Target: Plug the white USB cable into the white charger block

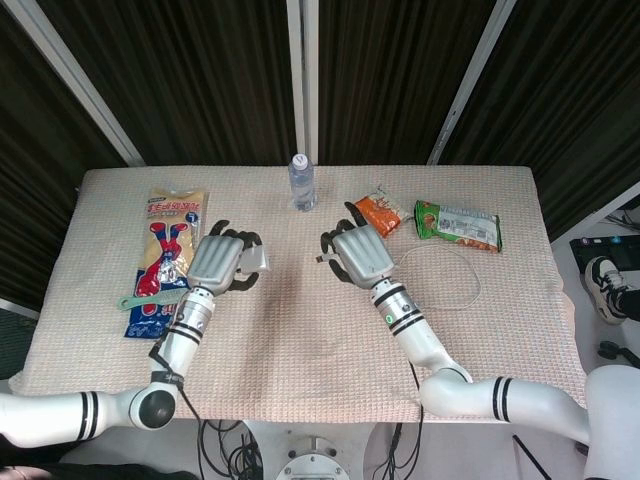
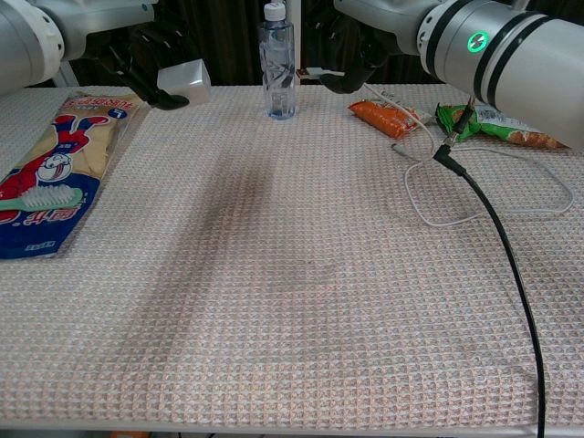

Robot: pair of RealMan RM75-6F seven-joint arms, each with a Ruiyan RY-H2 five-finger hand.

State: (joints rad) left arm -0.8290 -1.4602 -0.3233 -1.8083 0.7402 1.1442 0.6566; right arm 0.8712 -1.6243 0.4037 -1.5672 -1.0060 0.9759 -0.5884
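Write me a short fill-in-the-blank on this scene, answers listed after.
1. The left hand holds the white ____ above the table.
2. The right hand holds one end of the white ____.
3. The clear ____ stands upright at the far edge, between both hands.
4. The toothbrush lies on the ____ packet with the red figure.

Answers: charger block; USB cable; bottle; blue
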